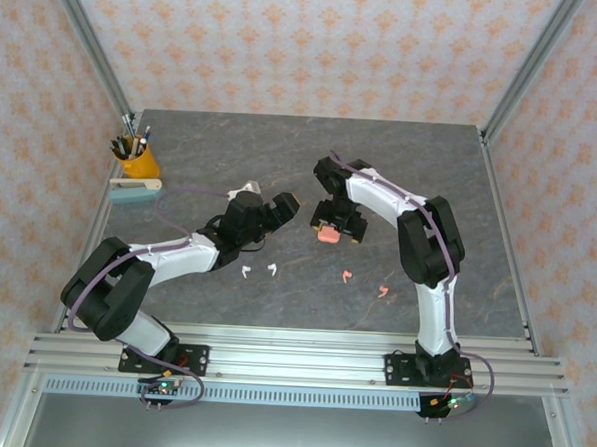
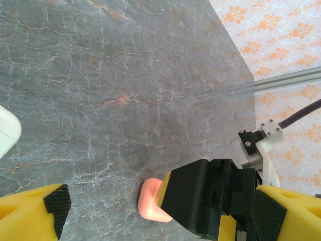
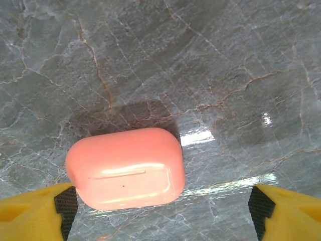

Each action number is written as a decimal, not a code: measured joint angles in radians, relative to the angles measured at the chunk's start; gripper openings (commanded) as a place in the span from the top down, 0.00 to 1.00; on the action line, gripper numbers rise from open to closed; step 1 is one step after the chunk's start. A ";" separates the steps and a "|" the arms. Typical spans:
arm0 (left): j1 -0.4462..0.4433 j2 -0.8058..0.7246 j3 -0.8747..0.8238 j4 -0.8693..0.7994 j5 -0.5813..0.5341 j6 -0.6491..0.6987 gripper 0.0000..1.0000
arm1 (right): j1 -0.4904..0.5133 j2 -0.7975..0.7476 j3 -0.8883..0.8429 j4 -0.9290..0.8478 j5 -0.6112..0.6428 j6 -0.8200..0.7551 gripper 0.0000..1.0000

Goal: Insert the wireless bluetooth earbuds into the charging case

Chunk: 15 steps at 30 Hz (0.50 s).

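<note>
Earbuds (image 1: pixel 246 272) lie loose on the worktop (image 1: pixel 183 137), nearer the bases than the closed pink case (image 3: pixel 125 168), which sits off-centre between the fingers of the wide-open right pincer (image 3: pixel 161 205), so closing may skid it aside; left pincer (image 1: pixel 284 205) also open, empty.

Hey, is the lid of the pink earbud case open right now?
No, the salmon-pink pebble-shaped plastic case lies flat on the grey marbled table with its lid seam shut.
</note>
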 measured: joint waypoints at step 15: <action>0.000 0.002 0.000 0.000 0.000 0.003 0.05 | 0.007 0.135 0.147 -0.082 0.003 -0.129 0.15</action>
